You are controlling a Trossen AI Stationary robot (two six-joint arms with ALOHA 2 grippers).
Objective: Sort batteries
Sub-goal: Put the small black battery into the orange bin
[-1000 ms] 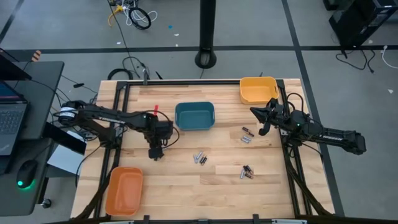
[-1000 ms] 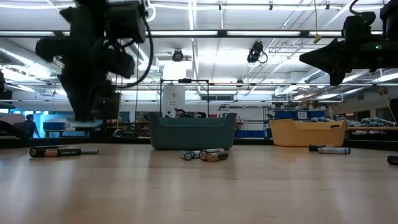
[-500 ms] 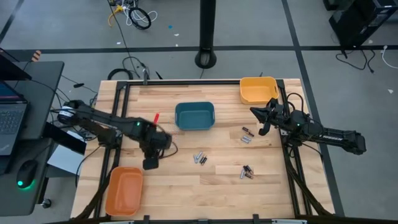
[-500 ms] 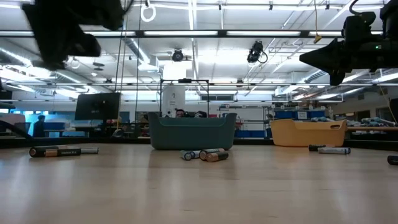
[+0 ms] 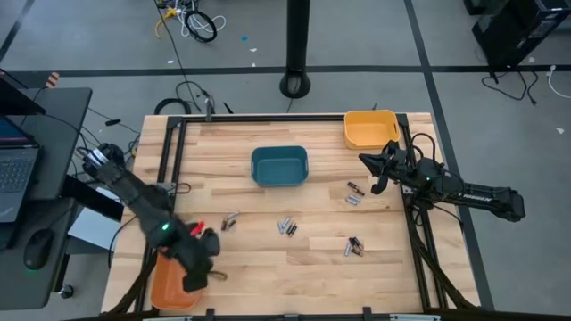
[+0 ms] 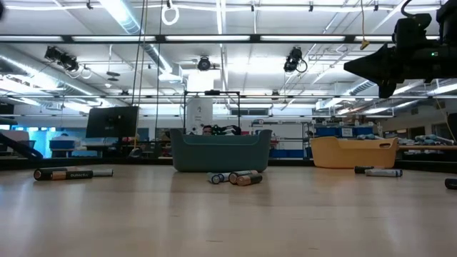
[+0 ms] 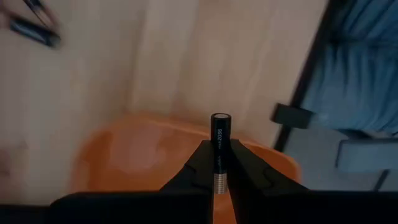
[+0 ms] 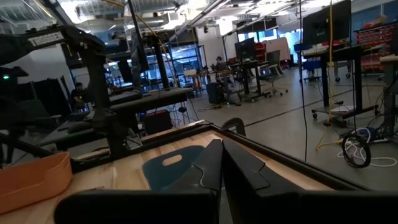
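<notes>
My left gripper [image 5: 198, 269] hangs over the orange bin [image 5: 174, 275] at the table's near left corner, shut on a small black-and-silver battery [image 7: 219, 146]. In the left wrist view the orange bin [image 7: 143, 155] lies right below the cell. Loose batteries lie flat on the wood in groups [image 5: 230, 220], [image 5: 286, 226], [image 5: 354, 193], [image 5: 354, 247]. The low view shows batteries [image 6: 71, 173], [image 6: 235, 177] too. My right gripper [image 5: 379, 171] waits shut at the table's right side, near the yellow bin [image 5: 370, 127]. My left gripper pinches the battery between its two fingers, on the silvery lower part [image 7: 217, 179]. The cell lies along the fingers, and its black end [image 7: 221, 120] sticks out past the fingertips. The fingers point steeply down. The battery is lifted clear above the orange bin.
A teal bin [image 5: 279, 166] stands at the table's far middle, and the low view shows the teal bin [image 6: 221, 151] beside the yellow bin [image 6: 353, 152]. A black frame rail [image 5: 165, 169] runs along the table's left side. Bare wood lies in the near middle.
My left gripper has swung from the table's middle toward the near left corner, rising and rolling its wrist, and now hangs over the orange bin with the battery. It has left the low view. The batteries where it stood now show on the wood.
</notes>
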